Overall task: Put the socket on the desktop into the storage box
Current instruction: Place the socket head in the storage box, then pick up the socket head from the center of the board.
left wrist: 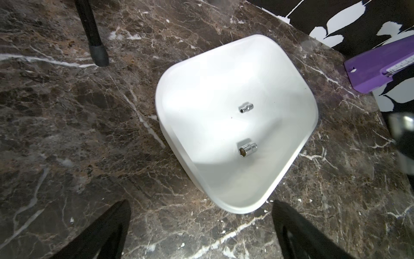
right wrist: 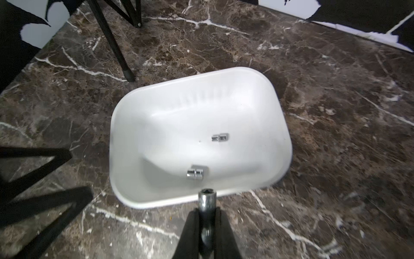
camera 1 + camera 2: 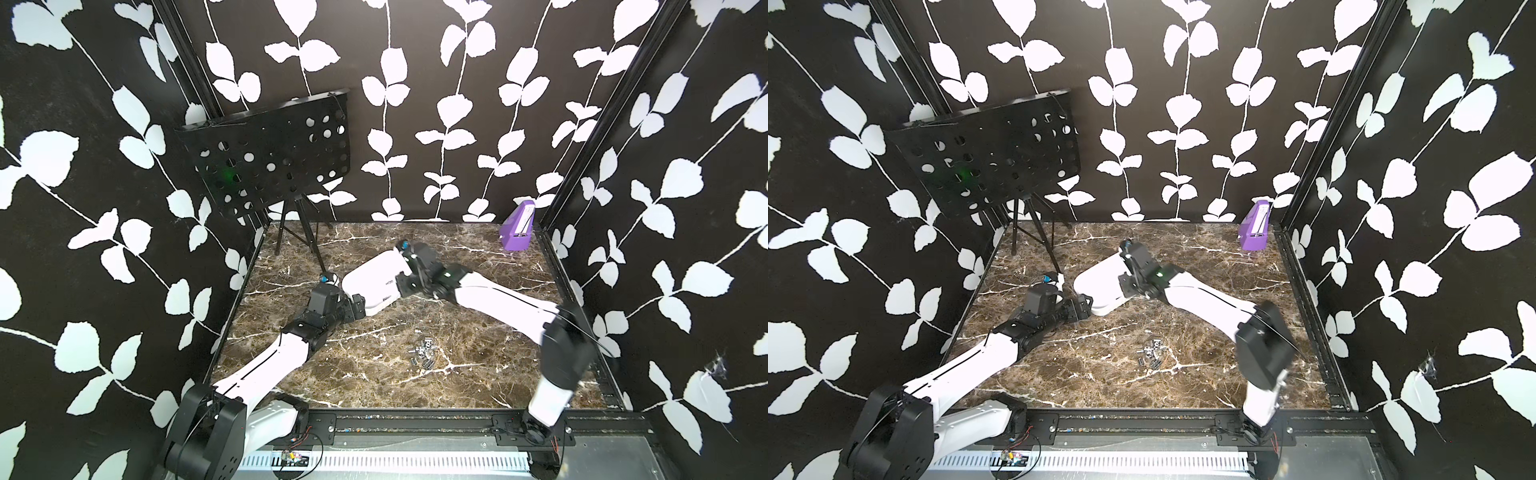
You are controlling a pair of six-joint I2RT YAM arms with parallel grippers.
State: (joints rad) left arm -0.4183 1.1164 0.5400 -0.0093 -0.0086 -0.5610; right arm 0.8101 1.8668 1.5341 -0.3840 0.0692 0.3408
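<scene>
The white storage box point(image 2: 179, 116) sits on the dark marble desktop point(image 3: 365, 382), mid-table in both top views point(image 3: 374, 282). Two chrome sockets lie inside it: a small one point(image 2: 219, 137) and a larger one point(image 2: 195, 173). My right gripper point(image 2: 207, 212) is shut on another socket point(image 2: 207, 199), held just above the box's near rim. Over the same box my right wrist shows in a top view point(image 3: 419, 266). My left gripper point(image 1: 201, 203) is open and holds nothing, its fingers low over the desktop beside a corner of the box point(image 1: 201, 89). Several loose sockets point(image 3: 424, 357) lie in a pile nearer the front.
A black perforated music stand point(image 3: 270, 153) on a tripod stands at the back left, one leg point(image 1: 98, 53) close to the box. A small upright purple box point(image 3: 517, 226) stands in the back right corner. Black frame rails edge the desktop.
</scene>
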